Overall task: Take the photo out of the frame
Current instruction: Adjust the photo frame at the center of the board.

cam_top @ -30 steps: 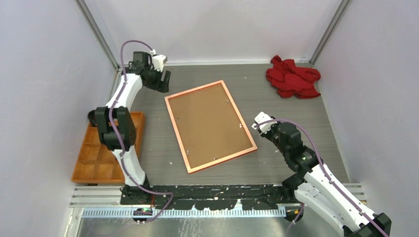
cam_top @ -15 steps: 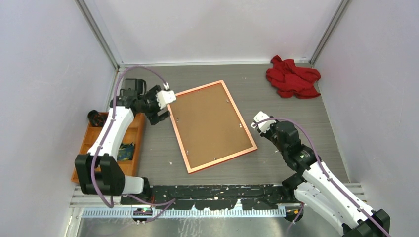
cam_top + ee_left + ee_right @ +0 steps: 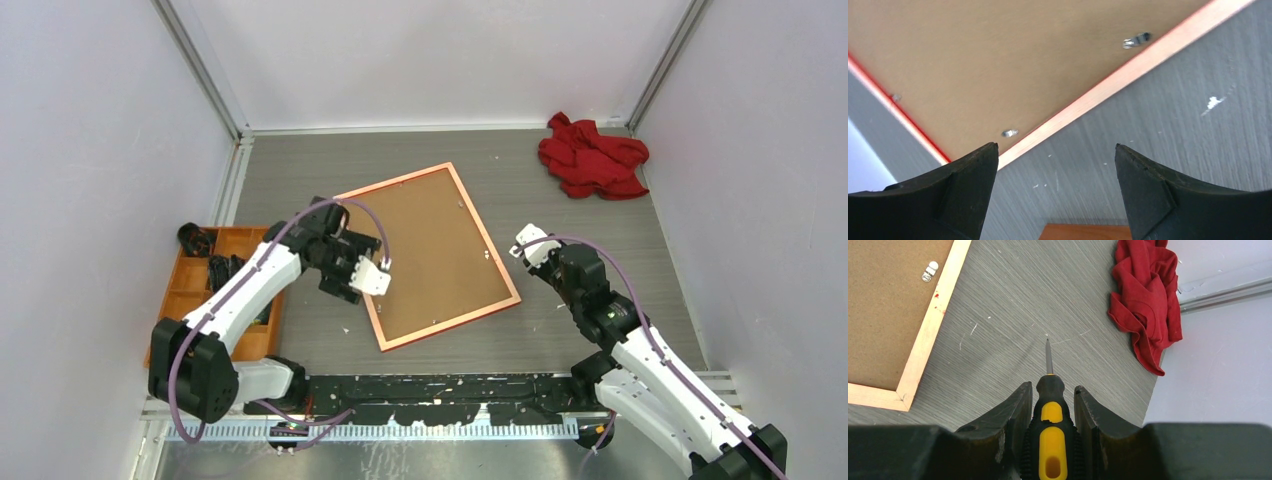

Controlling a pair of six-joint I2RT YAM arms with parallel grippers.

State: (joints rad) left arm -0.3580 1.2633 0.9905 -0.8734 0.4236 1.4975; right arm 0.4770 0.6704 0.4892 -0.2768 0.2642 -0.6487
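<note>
The frame [image 3: 486, 232] lies back up in the middle of the table [image 3: 600, 230], turned at a slant, its orange-pink rim around a plain brown backing board [image 3: 430, 250]; the photo cannot be seen, since the board covers the whole opening. Small metal tabs [image 3: 1009, 133] sit along the board's edges, just inside the rim; a thin bright red line shows along one inner side of the frame in the left wrist view.

The left gripper [image 3: 1055, 147] hangs over the frame's left edge near its middle, jaws spread wide with nothing between them; bare table and rim show in the gap. The right gripper [image 3: 1051, 387] is off the frame's right side, pinching a screwdriver [image 3: 1050, 415] with a black and yellow handle; its thin shaft points at bare table between the frame and a crumpled red cloth [image 3: 1143, 300], which lies in the far right corner.

The tabletop is grey with a fine streaked grain, marked by white specks and short scratches. An orange compartment tray [image 3: 190, 290] sits at the left edge with a few dark items in it. Pale, plain walls close in three sides, with metal posts in the far corners.
</note>
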